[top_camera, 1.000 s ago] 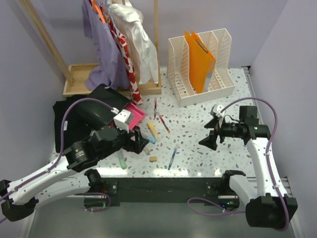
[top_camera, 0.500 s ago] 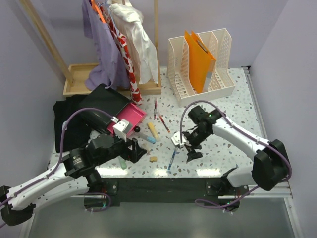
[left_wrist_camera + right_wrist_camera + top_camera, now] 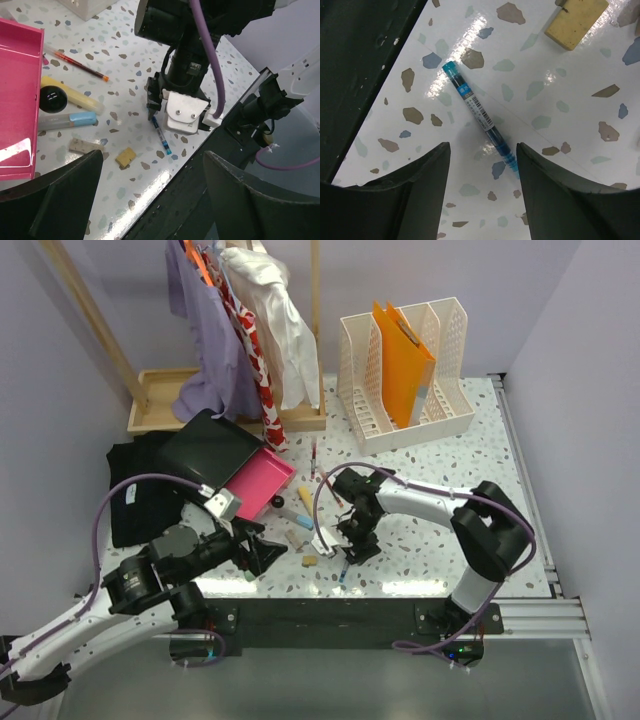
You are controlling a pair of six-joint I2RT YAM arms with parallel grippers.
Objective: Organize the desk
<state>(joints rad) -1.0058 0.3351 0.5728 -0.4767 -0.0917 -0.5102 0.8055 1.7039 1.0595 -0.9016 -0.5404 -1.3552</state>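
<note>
The desk (image 3: 455,490) is a white speckled top with small items scattered near its front. A blue pen (image 3: 479,116) lies flat on it, slanting between my right gripper's (image 3: 482,147) fingers. The jaws stand apart on either side of the pen's lower end without touching it. From above, the right gripper (image 3: 350,548) hangs over the blue pen (image 3: 345,568) by the front edge. My left gripper (image 3: 154,155) is open and empty, high over the front edge, left of the pen (image 3: 161,136).
A pink tray (image 3: 262,480), yellow highlighter (image 3: 72,97), blue-capped marker (image 3: 65,120), red pen (image 3: 75,61), beige eraser (image 3: 86,145) and yellow eraser (image 3: 126,156) lie left of the pen. A file organizer (image 3: 440,390) with an orange folder, a clothes rack (image 3: 250,330) and black cloth (image 3: 135,490) stand behind.
The right arm has swung from the right side across to the blue pen and lowered over it, its jaws narrowing. The left arm has drawn back toward the near left.
</note>
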